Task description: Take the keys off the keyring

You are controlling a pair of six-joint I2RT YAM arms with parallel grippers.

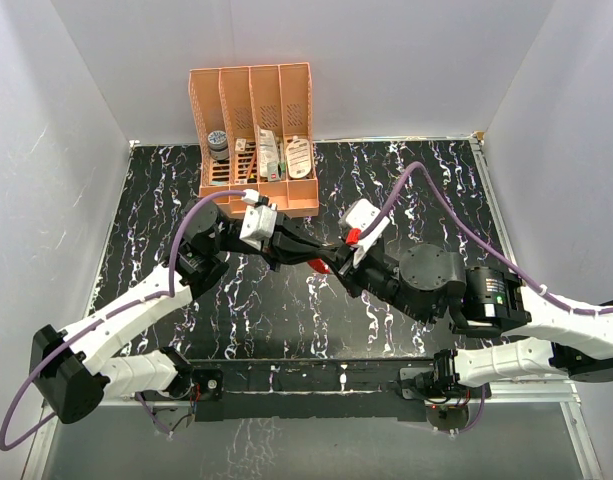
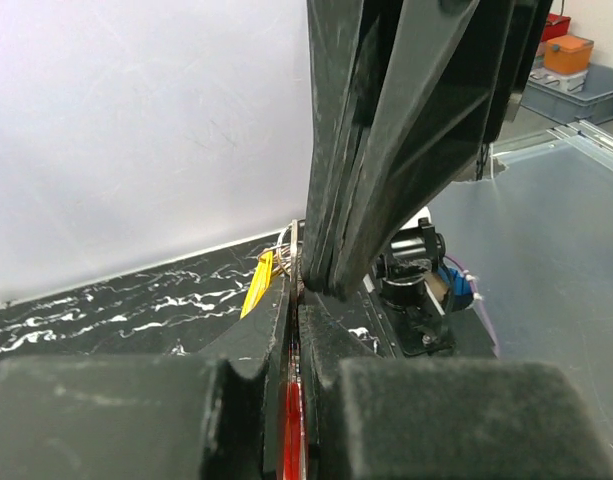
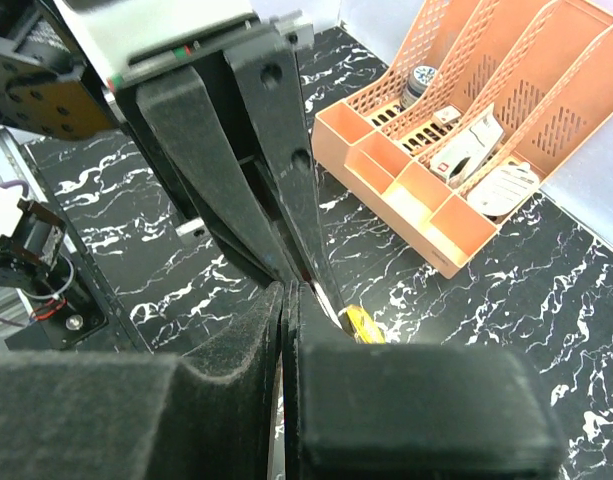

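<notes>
Both grippers meet tip to tip above the middle of the table. My left gripper is shut on the keyring's red-and-white tag, whose red edge shows between the jaws and below them in the top view. The thin wire ring sticks out past the fingertips. A small yellow-gold key hangs beside the ring; it also shows in the right wrist view. My right gripper is shut, coming in from the opposite side, and pinches at the ring end. What lies between its jaws is mostly hidden.
An orange rack with several small items stands at the back of the black marbled table. White walls close in the left, back and right sides.
</notes>
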